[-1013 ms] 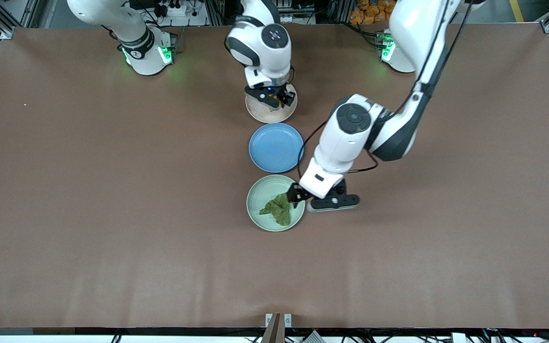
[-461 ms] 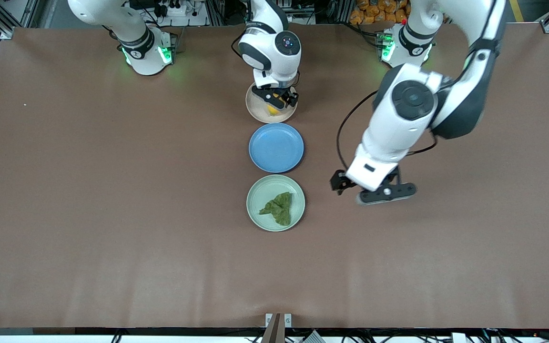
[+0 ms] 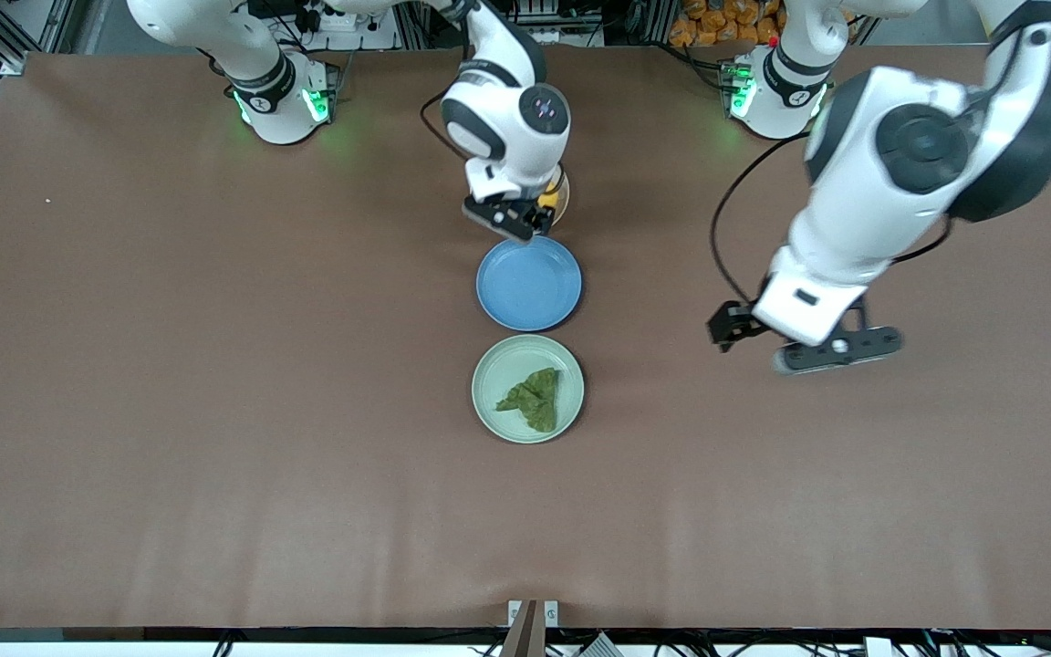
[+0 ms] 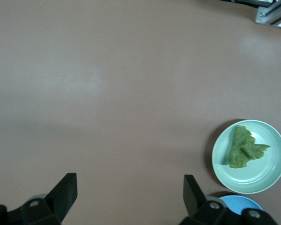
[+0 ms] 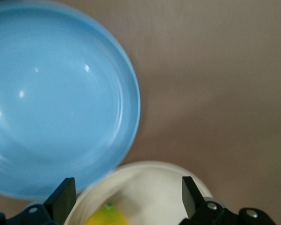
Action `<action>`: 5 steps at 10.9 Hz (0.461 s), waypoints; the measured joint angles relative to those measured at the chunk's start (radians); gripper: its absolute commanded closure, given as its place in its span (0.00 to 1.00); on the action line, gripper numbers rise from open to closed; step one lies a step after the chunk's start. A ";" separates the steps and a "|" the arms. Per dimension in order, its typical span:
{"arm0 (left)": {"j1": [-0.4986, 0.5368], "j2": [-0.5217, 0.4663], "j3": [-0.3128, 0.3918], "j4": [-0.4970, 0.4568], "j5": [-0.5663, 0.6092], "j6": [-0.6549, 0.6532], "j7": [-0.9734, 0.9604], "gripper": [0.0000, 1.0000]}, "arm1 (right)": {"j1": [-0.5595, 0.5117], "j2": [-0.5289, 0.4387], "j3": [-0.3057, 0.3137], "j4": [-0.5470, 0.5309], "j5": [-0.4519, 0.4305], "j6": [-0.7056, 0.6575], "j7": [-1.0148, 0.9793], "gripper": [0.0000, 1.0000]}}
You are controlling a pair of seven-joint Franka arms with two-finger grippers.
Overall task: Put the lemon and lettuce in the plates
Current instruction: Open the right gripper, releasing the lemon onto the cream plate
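The lettuce (image 3: 533, 400) lies in the mint green plate (image 3: 482, 388); both also show in the left wrist view, lettuce (image 4: 241, 146) and plate (image 4: 274, 166). The lemon (image 3: 548, 196) lies in the beige plate (image 3: 564, 203), which the right arm mostly hides. In the right wrist view the lemon (image 5: 105, 216) sits in the beige plate (image 5: 164, 187). My right gripper (image 3: 512, 219) is open and empty, raised over the beige plate's edge beside the blue plate; it also shows in its wrist view (image 5: 126, 197). My left gripper (image 3: 781, 339) is open and empty, up over bare table toward the left arm's end; it also shows in its wrist view (image 4: 129, 192).
An empty blue plate (image 3: 528, 283) sits between the beige and mint plates, in one row at the table's middle; it also shows in the right wrist view (image 5: 51, 93). Brown table (image 3: 215, 365) spreads wide toward both ends.
My left gripper has drawn away from the mint plate toward the left arm's end, leaving the lettuce in it. My right gripper has moved off the lemon and shifted toward the blue plate.
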 measured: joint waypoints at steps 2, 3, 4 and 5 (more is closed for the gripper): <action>0.041 -0.045 0.000 0.000 0.000 -0.045 0.029 0.00 | -0.078 -0.001 -0.005 0.019 -0.002 -0.022 -0.136 0.00; 0.061 -0.068 0.000 -0.001 0.000 -0.071 0.067 0.00 | -0.123 0.000 -0.007 0.019 -0.013 -0.023 -0.204 0.00; 0.083 -0.090 0.000 -0.001 0.000 -0.099 0.107 0.00 | -0.180 0.000 -0.009 0.019 -0.030 -0.023 -0.275 0.00; 0.105 -0.109 0.000 -0.001 0.000 -0.117 0.137 0.00 | -0.248 0.000 -0.011 0.020 -0.041 -0.022 -0.359 0.00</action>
